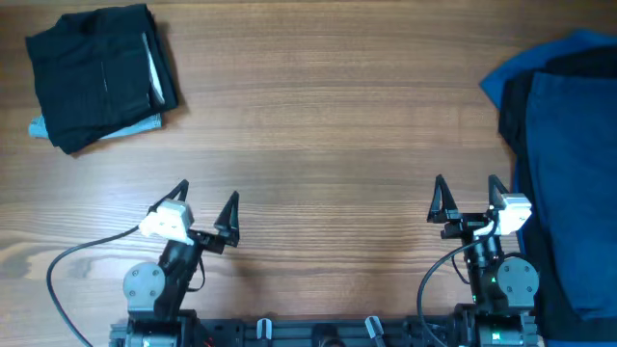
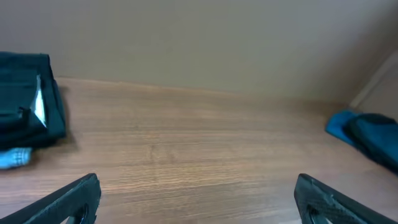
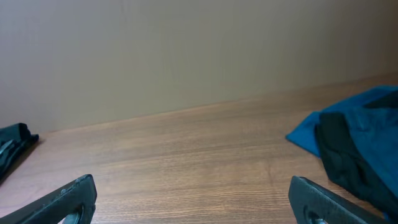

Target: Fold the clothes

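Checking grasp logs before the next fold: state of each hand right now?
Left hand: open, holding nothing.
Right hand: open, holding nothing.

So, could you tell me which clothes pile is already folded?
The black stack at far left, squared and neat; the blue pile at right lies rumpled.

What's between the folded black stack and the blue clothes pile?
Only bare table separates the black stack and blue pile, seen in the overhead view.
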`<control>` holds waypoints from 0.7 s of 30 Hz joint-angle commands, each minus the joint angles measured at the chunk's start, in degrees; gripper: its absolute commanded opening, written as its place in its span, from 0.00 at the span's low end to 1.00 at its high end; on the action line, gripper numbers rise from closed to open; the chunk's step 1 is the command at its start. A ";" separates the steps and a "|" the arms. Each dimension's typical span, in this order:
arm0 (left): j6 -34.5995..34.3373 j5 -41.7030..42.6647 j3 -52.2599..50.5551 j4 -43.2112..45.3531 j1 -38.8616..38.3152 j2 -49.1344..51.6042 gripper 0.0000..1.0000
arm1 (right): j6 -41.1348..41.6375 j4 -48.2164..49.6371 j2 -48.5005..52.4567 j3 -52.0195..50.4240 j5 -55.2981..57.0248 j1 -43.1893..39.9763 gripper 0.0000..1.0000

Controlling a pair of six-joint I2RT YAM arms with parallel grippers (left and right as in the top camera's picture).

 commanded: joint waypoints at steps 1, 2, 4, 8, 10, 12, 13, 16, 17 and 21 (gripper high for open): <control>8.55 -0.81 -0.48 0.00 -0.46 -0.66 1.00 | 0.68 0.20 -0.63 -0.07 0.81 0.28 1.00; 9.99 -1.01 -0.48 0.00 -0.59 -0.66 1.00 | 0.68 0.20 -0.63 -0.07 0.81 0.28 1.00; 11.17 -0.98 -0.48 0.02 -0.57 -0.66 1.00 | 0.66 0.20 -0.63 -0.07 0.81 0.28 1.00; 11.17 -0.94 -0.48 0.02 -0.57 -0.63 1.00 | 0.66 0.20 -0.63 -0.07 0.81 0.28 1.00; 11.15 -0.94 -0.48 0.02 -0.57 -0.63 1.00 | 0.68 0.20 -0.63 -0.07 0.81 0.28 1.00; 11.15 -0.94 -0.48 0.02 -0.57 -0.63 1.00 | 0.68 0.20 -0.63 -0.07 0.81 0.28 1.00; 11.17 -0.94 -0.48 0.02 -0.57 -0.63 1.00 | 0.66 0.20 -0.63 -0.07 0.81 0.28 1.00; 11.15 -0.94 -0.48 0.02 -0.57 -0.63 1.00 | 0.68 0.20 -0.63 -0.07 0.81 0.28 1.00; 11.17 -0.94 -0.48 0.02 -0.57 -0.63 1.00 | 0.68 0.20 -0.63 -0.07 0.81 0.28 1.00; 11.15 -0.94 -0.48 0.02 -0.57 -0.63 1.00 | 0.68 0.20 -0.63 -0.07 0.81 0.28 1.00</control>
